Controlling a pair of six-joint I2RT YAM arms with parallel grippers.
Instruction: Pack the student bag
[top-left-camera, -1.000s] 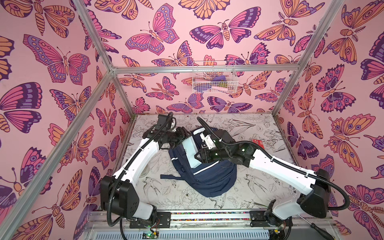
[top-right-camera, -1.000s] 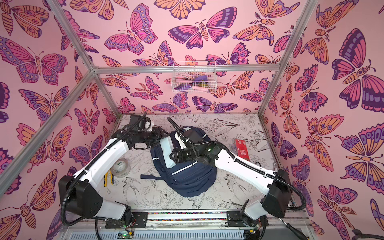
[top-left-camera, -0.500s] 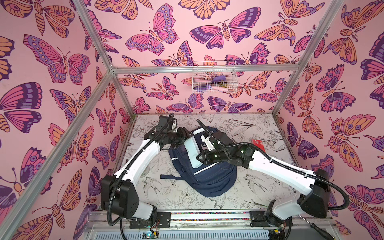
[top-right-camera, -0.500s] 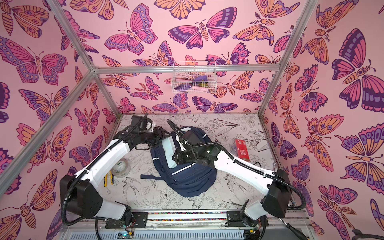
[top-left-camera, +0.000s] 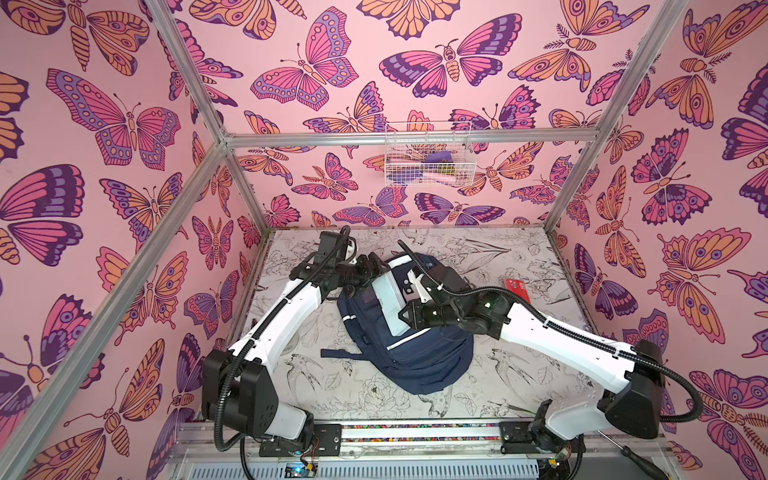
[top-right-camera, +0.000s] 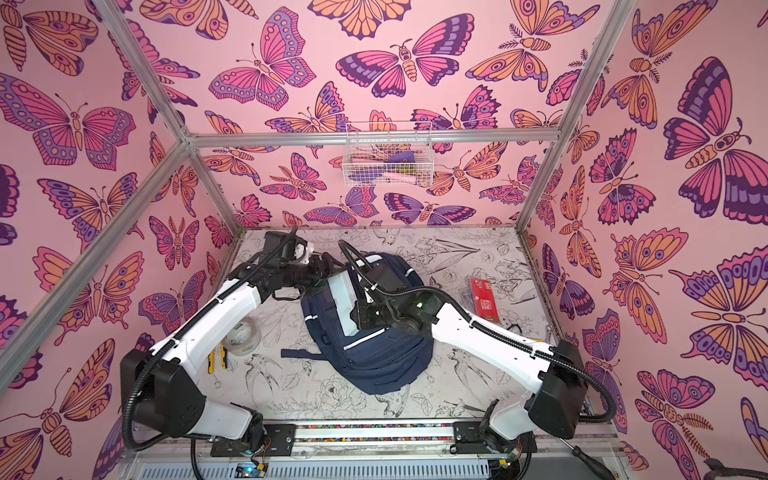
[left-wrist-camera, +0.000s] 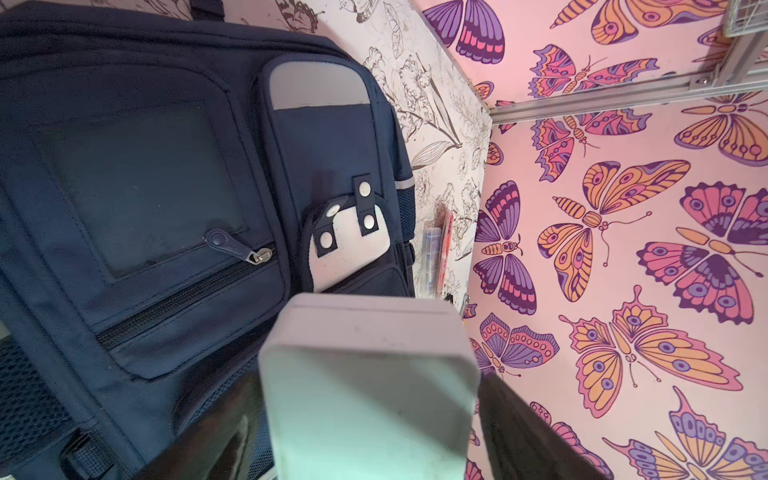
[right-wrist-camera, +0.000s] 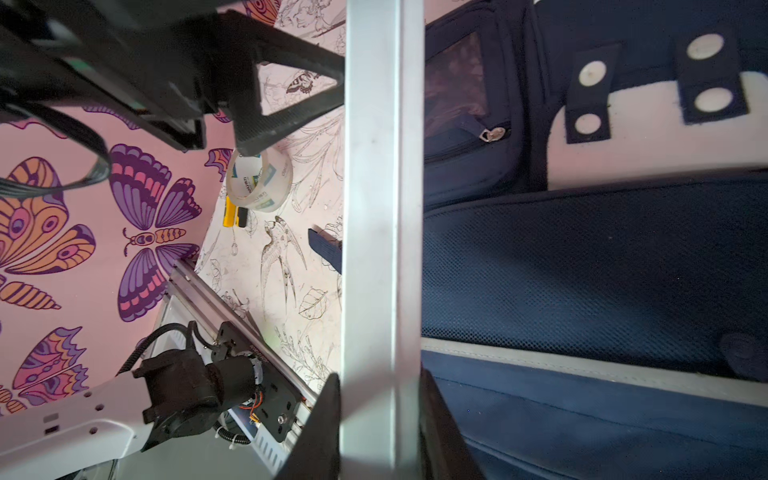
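**Right gripper (right-wrist-camera: 378, 376) pinching white box (top-left-camera: 388, 303)**
Open table (top-left-camera: 374, 395) between rail and student bag (top-left-camera: 415, 365), which lies mid-table, box over it. Left gripper (left-wrist-camera: 365, 374) straddles the box's far end (clamped or loose: cannot tell). Tape roll (right-wrist-camera: 259, 183) shows in right wrist view, not left wrist

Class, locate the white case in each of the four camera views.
In a top view: white case centre, over the student bag.
In a top view: also centre.
Left wrist: case close up, bag behind.
Right wrist: case a pale band, bag beside.
Shared landmark: the bag.
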